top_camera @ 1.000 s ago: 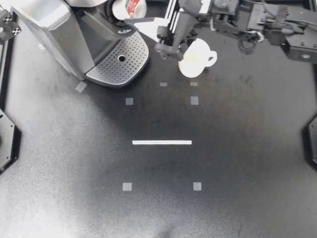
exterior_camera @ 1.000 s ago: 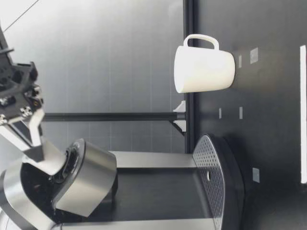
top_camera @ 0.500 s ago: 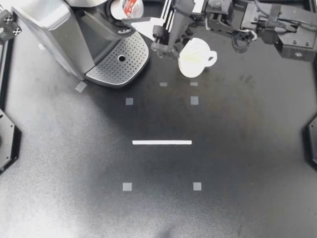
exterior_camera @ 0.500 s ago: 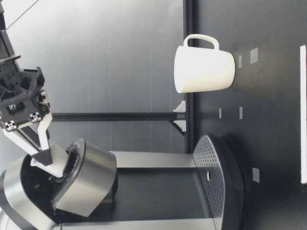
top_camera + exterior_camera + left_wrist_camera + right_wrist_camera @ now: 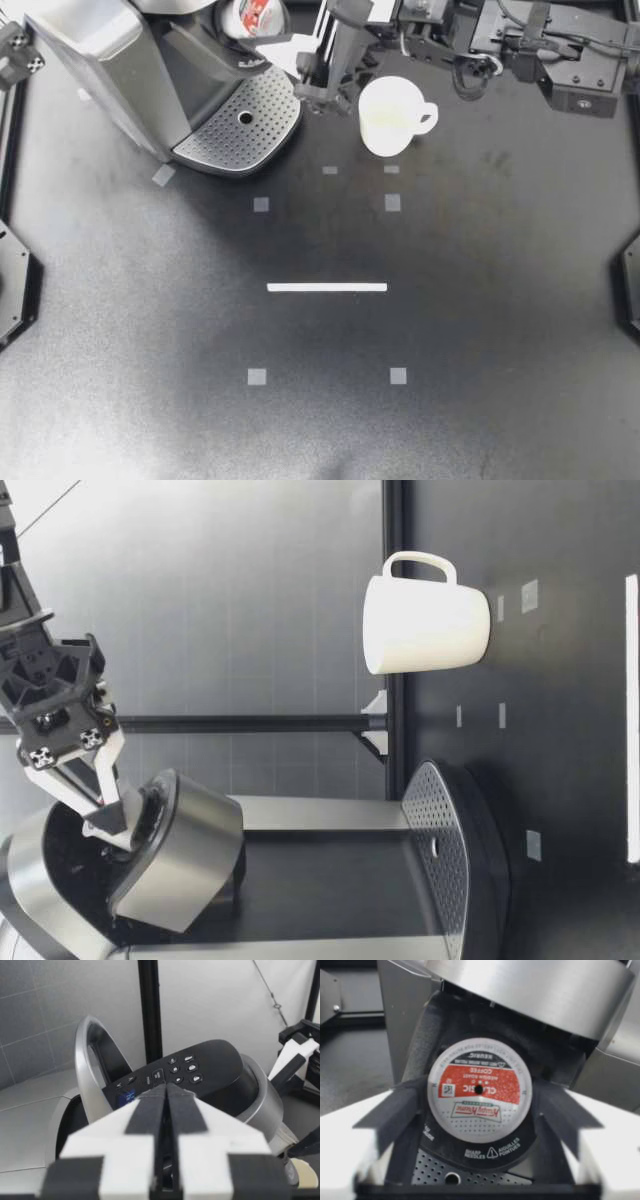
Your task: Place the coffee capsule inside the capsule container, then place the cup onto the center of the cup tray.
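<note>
The capsule sits in the coffee machine's holder, so that half looks done. My right gripper hangs by the machine's head, fingers wide and empty. My left gripper is pinched closed on nothing. The cup stands beside the machine's tray, not yet moved.

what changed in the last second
My right gripper moved off the cup toward the coffee machine and sank closer to the capsule container, where the coffee capsule sits. Cup and machine stayed put.
</note>
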